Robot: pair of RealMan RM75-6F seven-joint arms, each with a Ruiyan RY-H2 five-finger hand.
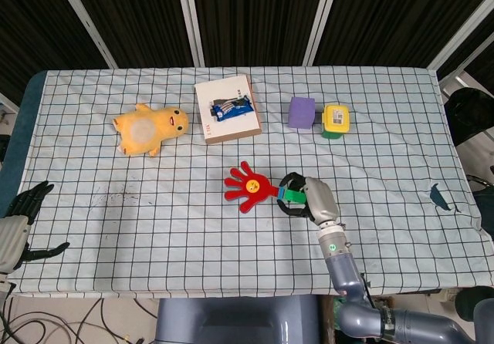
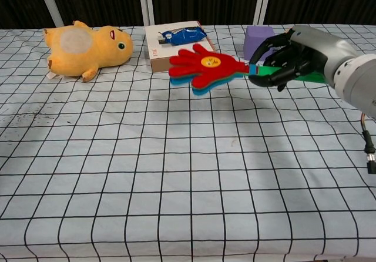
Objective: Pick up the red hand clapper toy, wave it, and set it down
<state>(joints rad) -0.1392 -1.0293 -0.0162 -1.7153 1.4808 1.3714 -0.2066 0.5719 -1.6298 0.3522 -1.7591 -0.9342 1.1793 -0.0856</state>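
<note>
The red hand clapper toy [image 1: 247, 187] [image 2: 201, 69] hangs in the air above the checked cloth, its red palm with a yellow face pointing left. My right hand [image 1: 309, 197] [image 2: 291, 59] grips its green handle, fingers curled around it. My left hand [image 1: 21, 217] stays at the table's near left edge, fingers spread, holding nothing; the chest view does not show it.
A yellow plush toy [image 1: 148, 127] lies at the back left. A white box [image 1: 227, 109] with a blue packet on it, a purple cube [image 1: 302, 113] and a green tub with a yellow lid [image 1: 336, 120] stand along the back. The checked cloth [image 1: 154, 228] covers the table.
</note>
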